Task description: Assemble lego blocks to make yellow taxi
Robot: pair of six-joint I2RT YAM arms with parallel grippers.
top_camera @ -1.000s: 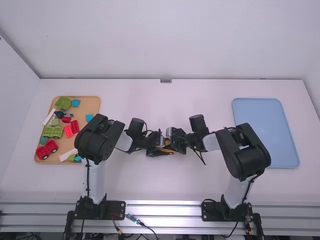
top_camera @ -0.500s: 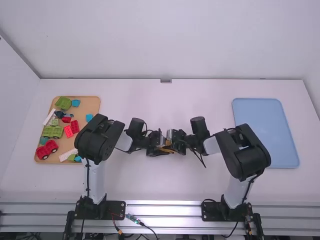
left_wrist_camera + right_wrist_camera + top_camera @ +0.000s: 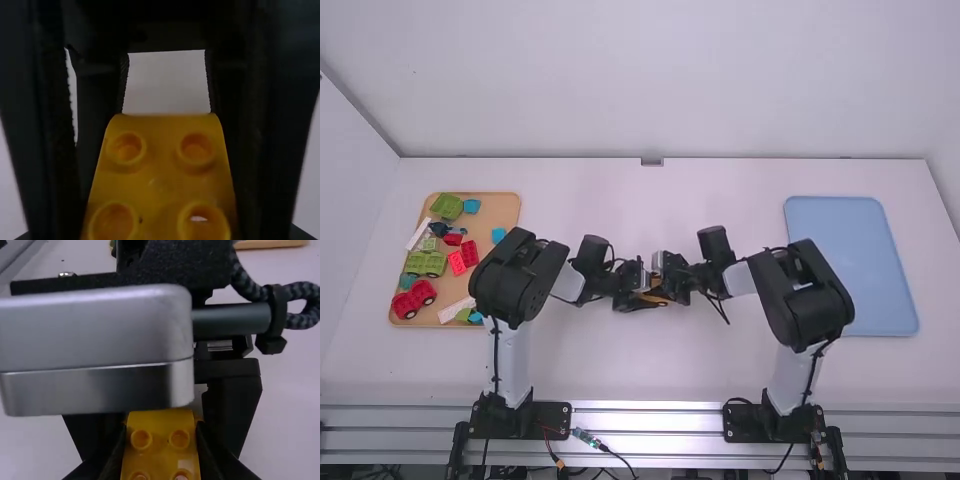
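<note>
Blocks (image 3: 447, 206) sit on a board (image 3: 502, 212), left on the table (image 3: 630, 365). A tray (image 3: 845, 265) is on the right, with a brick (image 3: 159, 185) in between

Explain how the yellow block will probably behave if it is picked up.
The yellow block is probably stiff: it looks unbent in the right hand. It is likely light, because its studs look hollow. Its shiny surface might be slippery.

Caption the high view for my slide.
Left claw and right claw meet at a yellow block between tan tray and blue tray.
</note>
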